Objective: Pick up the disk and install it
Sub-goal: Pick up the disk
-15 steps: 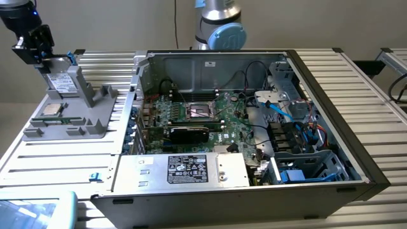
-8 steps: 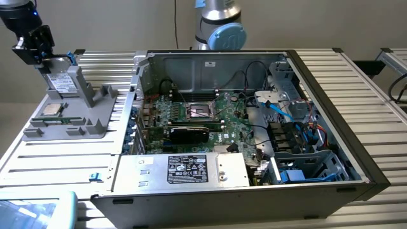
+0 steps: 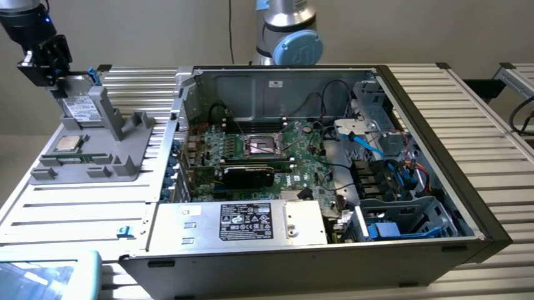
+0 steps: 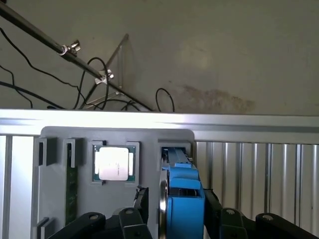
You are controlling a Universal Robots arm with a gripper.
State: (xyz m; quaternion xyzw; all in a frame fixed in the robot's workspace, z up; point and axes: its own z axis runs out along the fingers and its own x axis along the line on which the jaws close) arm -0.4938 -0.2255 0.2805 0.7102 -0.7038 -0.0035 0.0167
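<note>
- The arm's pincer [image 3: 60, 87] hangs released above the grey holder [image 3: 125, 128] on the bench [image 3: 75, 206], with its 2 fingers [image 4: 141, 199] spread wide.
- The disk [image 3: 81, 106] stands on edge in a slot of that holder, directly between the pincer's jaws. Its blue frame faces the wrist camera.
- A sliver of space shows beside at least 1 finger, so nothing looks gripped.
- A processor chip [image 4: 113, 163] lies flat in the holder, just beside the pincer and clear of its jaws.
- The open computer case [image 3: 434, 125] sits well apart from the pincer, toward the exterior view's right.
- The work appears to be at the pick-up step: the pincer is lined up on the disk but has no hold on it, and the disk is not yet installed.
- A secure hold would seem to call for both fingers meeting the disk's flat faces squarely, then a straight pull out of the slot so the frame does not snag.
</note>
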